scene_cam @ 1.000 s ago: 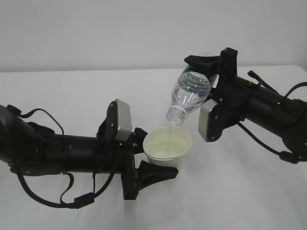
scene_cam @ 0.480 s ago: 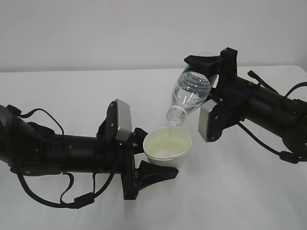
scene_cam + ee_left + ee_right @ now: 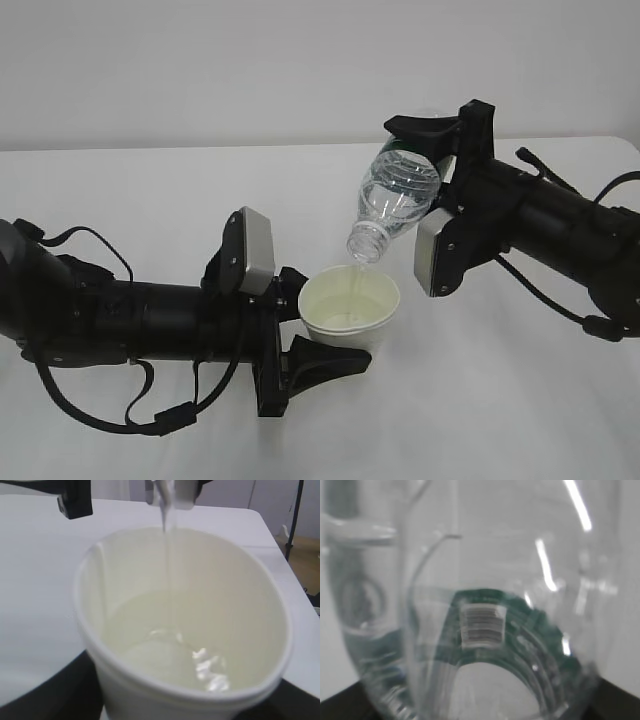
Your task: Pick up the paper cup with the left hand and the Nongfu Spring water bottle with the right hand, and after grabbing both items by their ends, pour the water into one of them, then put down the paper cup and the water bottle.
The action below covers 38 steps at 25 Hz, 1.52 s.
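A: What's on the white table point(image 3: 150, 200)?

B: Big to small: two black arms, one bottle, one cup, one stream of water. Nothing else on the surface.

A: Arms first.

B: The left hand point(image 3: 318, 345) comes in from 9 o'clock, lying low along the table. The right hand point(image 3: 432, 150) comes in from 3 o'clock, raised. Each has a grey block at the wrist.

A: Claws?

B: Left claw is clamped on the paper cup point(image 3: 349, 310), one finger either side of its lower wall. Right claw is clamped on the Nongfu Spring water bottle point(image 3: 395, 200) at its base end, and the upper finger covers part of the green label.

A: Where does the bottle sit?

B: In the air at about 1 o'clock from the cup, tilted mouth-down toward 7 o'clock. The neck is just above the cup's far rim, not touching it.

A: Water?

B: The water point(image 3: 169, 575) falls in a thin stream from the bottle mouth into the cup. The left wrist view shows a shallow pool in the bottom. Some is left in the bottle too.

A: Anything blocking?

B: The right wrist view is filled by the bottle point(image 3: 485, 630), too close to see past. Cup bottom is hidden by the left fingers.
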Motion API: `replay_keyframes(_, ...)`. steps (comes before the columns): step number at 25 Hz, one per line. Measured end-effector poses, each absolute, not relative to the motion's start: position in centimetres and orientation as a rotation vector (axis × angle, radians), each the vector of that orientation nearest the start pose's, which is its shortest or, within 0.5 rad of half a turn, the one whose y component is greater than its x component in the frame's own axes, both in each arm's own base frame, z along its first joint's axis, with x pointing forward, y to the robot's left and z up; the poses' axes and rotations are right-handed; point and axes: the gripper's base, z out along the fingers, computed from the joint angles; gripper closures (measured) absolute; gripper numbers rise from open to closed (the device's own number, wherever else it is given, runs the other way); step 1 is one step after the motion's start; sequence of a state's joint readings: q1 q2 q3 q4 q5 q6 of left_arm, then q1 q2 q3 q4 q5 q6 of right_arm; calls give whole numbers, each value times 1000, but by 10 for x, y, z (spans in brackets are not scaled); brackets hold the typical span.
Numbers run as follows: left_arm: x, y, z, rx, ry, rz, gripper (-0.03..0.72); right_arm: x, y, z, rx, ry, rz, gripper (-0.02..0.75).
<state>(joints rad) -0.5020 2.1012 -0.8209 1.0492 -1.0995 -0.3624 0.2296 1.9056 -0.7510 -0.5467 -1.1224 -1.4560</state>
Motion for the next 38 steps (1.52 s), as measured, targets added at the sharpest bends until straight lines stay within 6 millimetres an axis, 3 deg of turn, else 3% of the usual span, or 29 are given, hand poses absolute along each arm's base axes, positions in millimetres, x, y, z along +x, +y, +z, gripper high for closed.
replay_keyframes(38, 266, -226, 98, 1268, 1500, -995, 211, 331, 121, 167, -1515, 595, -745, 282)
